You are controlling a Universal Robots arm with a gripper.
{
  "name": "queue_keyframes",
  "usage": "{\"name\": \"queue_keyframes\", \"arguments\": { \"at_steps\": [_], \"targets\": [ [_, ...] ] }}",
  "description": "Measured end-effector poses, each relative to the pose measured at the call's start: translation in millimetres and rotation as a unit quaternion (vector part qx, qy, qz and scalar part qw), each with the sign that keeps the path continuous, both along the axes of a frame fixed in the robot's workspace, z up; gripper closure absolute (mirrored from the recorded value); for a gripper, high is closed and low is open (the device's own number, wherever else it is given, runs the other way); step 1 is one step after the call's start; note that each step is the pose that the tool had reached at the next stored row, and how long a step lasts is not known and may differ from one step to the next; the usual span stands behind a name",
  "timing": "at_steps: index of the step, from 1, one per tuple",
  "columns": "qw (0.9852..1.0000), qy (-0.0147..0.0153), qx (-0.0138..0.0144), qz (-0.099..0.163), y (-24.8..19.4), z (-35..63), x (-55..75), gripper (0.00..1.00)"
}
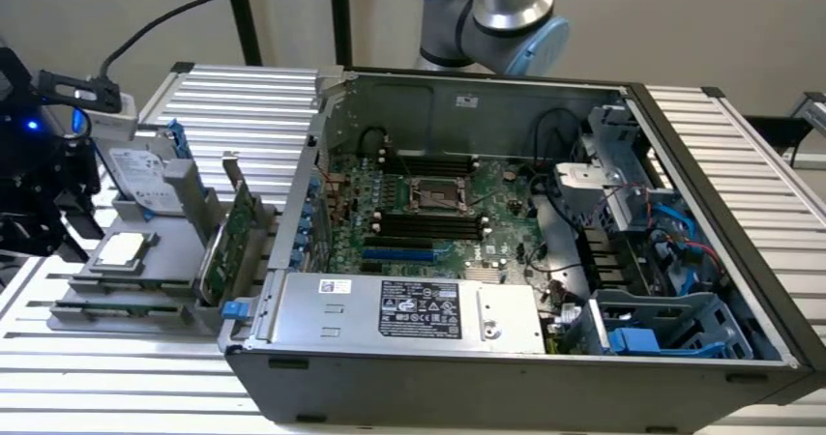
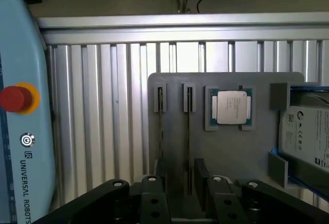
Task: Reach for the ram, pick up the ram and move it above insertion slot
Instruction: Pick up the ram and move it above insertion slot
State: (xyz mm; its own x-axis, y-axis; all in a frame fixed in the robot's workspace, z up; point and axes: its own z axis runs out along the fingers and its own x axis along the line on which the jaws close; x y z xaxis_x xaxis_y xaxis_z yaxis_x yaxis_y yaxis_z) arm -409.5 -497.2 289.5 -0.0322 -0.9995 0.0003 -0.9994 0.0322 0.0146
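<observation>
In the wrist view a grey holder (image 2: 169, 82) lay on the ribbed aluminium table (image 2: 103, 111). It carried two narrow slots side by side, a square recess with a processor (image 2: 230, 107) lying flat in it, and a hard drive (image 2: 308, 131) at one edge. The ram (image 2: 188, 131) stood on edge in the slot nearer the processor, with a neighbouring strip (image 2: 160, 126) in the other slot. The gripper (image 2: 181, 171) hung over that end of the holder with its fingers (image 2: 201, 168) apart, one on each side of the ram; whether they touched it could not be told. A pale blue teach pendant (image 2: 23, 131) with a red button (image 2: 15, 98) lay beside the table's edge, well apart from the holder.

In the exterior view the holder sat at the exterior view's left, just beside the open computer case (image 1: 516, 382). An expansion card (image 1: 232, 232) stood upright in it next to the case wall. Inside the case, black memory slots (image 1: 427, 225) lay uncovered on the motherboard (image 1: 497, 188), between the power supply (image 1: 400, 309) and the rear wall, with open room above them. A blue drive cage (image 1: 659, 333) filled the near corner at the exterior view's right.
</observation>
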Motion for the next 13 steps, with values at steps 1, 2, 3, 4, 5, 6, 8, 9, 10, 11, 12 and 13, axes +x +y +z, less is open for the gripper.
{"name": "queue_keyframes", "arguments": {
  "at_steps": [1, 2, 3, 4, 5, 6, 8, 9, 10, 11, 12, 13],
  "targets": [
    [1.0, 0.0, 0.0, 0.0, 0.0, -1.8, 0.0, 0.64],
    [1.0, 0.0, 0.0, 0.0, 0.0, -3.6, 0.0, 0.64],
    [1.0, -0.0001, 0.0, 0.0, -0.2, -5.6, 0.0, 0.64],
    [1.0, -0.0001, 0.0, 0.0, -0.4, -7.4, 0.0, 0.64],
    [1.0, -0.0001, 0.0, 0.0, -0.6, -9.1, 0.0, 0.64],
    [1.0, -0.0001, 0.0, 0.0, -0.9, -10.9, 0.0, 0.64],
    [1.0, 0.0, 0.0, 0.0, -2.2, -14.5, 0.1, 0.64],
    [1.0, 0.0001, -0.0001, 0.0, -3.5, -16.3, 0.0, 0.64],
    [1.0, 0.0, 0.0, 0.0, -5.0, -18.2, 0.0, 0.64],
    [1.0, -0.0001, 0.0, 0.0, -6.4, -20.1, 0.0, 0.64],
    [1.0, 0.0, 0.0, 0.0, -7.9, -21.8, 0.0, 0.64],
    [1.0, 0.0, 0.0, 0.0, -9.3, -23.6, 0.0, 0.64]
  ]
}}
